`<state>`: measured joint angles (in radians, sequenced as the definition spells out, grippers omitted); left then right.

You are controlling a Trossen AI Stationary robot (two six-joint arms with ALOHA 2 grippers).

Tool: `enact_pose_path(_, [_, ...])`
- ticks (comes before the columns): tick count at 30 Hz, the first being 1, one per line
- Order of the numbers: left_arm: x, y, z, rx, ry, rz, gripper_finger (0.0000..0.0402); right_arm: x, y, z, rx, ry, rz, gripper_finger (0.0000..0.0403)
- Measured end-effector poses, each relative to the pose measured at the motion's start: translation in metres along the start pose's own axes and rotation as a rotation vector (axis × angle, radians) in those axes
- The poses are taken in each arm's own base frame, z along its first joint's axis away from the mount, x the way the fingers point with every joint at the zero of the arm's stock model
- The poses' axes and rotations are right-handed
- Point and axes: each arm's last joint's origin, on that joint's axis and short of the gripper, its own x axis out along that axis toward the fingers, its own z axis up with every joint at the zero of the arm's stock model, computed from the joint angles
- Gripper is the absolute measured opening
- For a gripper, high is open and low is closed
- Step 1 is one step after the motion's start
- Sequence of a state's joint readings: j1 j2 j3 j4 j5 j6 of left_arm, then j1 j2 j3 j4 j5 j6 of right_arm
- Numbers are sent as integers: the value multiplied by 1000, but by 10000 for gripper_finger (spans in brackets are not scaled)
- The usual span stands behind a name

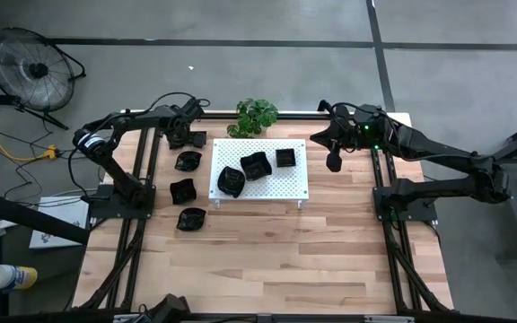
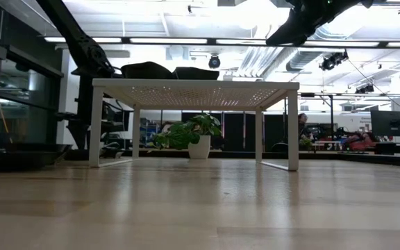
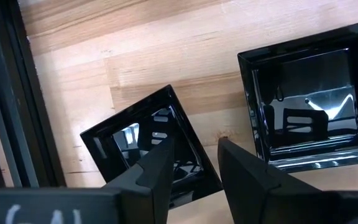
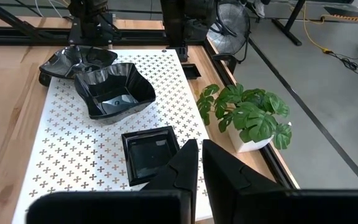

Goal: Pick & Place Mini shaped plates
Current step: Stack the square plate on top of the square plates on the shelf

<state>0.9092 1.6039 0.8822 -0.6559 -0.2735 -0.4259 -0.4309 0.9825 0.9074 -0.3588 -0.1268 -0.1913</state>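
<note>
**Straddling a square plate's rim**

Hovering open, the left claw (image 3: 194, 163) sits over a square plate (image 3: 148, 152) on the counter (image 3: 135, 56); lower squarely, pinch one wall. Right claw (image 4: 199, 155), nearly closed and empty, waits beside the white board (image 1: 281, 184) holding three plates.

Overhead, table-level, two close wrist views

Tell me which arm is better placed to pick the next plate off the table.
Probably left: the left gripper straddles a square plate's rim on the wood, while the right gripper hangs beside the white board.
</note>
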Motion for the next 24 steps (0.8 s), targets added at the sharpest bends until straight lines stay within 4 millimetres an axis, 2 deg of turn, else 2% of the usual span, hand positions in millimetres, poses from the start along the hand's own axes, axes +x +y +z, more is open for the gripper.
enact_pose_path(7, [0, 0, 0, -2, -2, -1, 121, 0, 0, 0, -2, 0, 0, 18])
enact_pose_path(11, [7, -2, -1, 6, 25, 7, 119, 0, 0, 0, -8, -1, 0, 17])
enact_pose_path(16, [17, -6, -1, 16, 59, 12, 100, 0, 0, 0, -8, -1, 0, 16])
enact_pose_path(24, [12, -4, 0, 16, 39, 1, 70, 0, 0, 0, -11, 2, 0, 20])
